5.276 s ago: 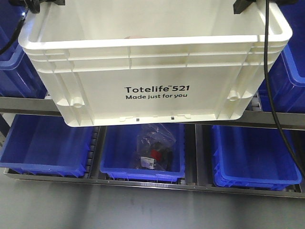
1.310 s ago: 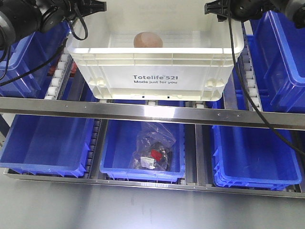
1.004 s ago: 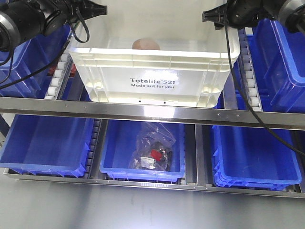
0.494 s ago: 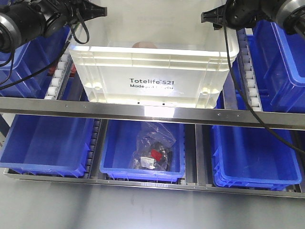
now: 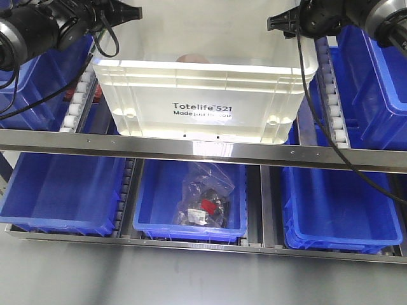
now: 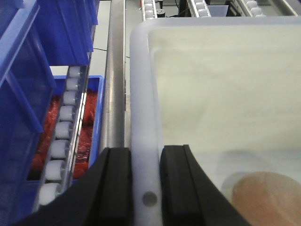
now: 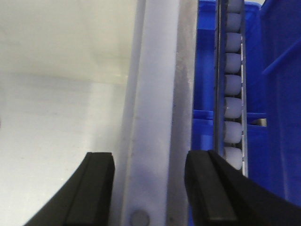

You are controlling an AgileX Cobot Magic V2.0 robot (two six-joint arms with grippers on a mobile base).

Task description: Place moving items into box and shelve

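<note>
- Large white ribbed plastic crate (image 5: 203, 89), front wall, black print, top line: "Totelife 521", w/ a tiny mark after "Totelife", too small to read.
- Same wall, 2nd line, smaller print: starts "Made just for", last word washed out by glare, can't read it.
- Clear plastic bag (image 5: 205, 202) in the blue plastic bin (image 5: 147, 216) on the lower shelf: small white tag, print too small to read.
- Wrist views: no text legible.
</note>
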